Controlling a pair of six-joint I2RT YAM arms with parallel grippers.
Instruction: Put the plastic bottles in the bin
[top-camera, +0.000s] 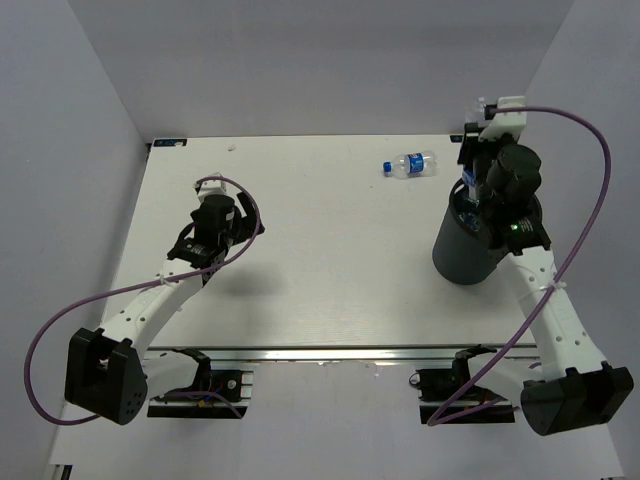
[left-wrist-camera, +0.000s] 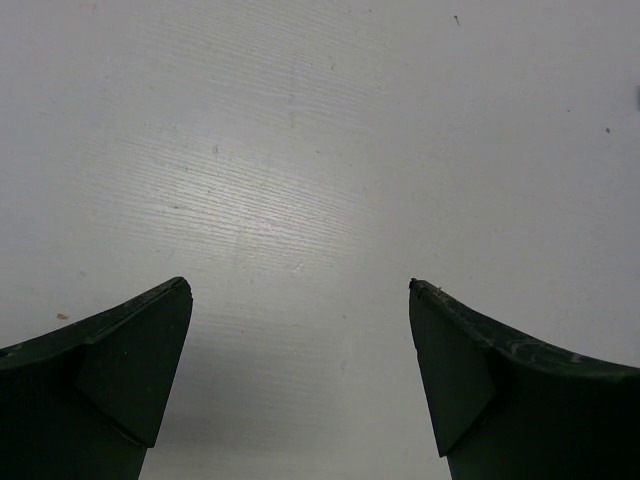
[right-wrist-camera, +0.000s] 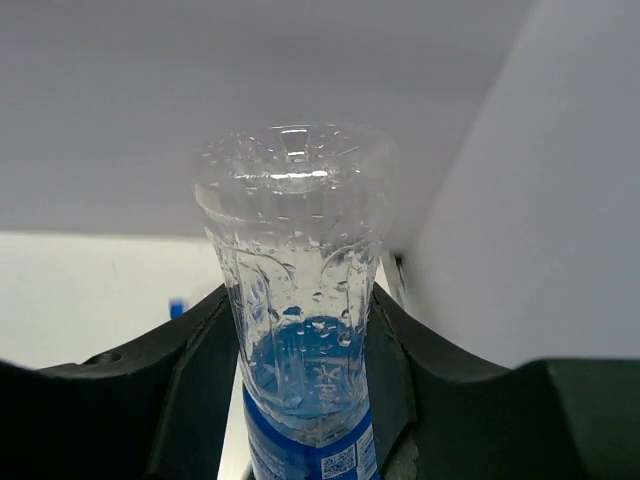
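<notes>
My right gripper is shut on a clear plastic bottle with a blue label, base end up, one finger pressed against each side. In the top view this gripper hangs over the far rim of the black bin at the table's right. A second plastic bottle lies on its side near the far edge, left of the bin. My left gripper hovers over the left part of the table; its jaws stand wide open, with only bare white tabletop between them.
White walls close in the table at the back and on both sides; the right wall stands just beyond the bin. Purple cables loop out from both arms.
</notes>
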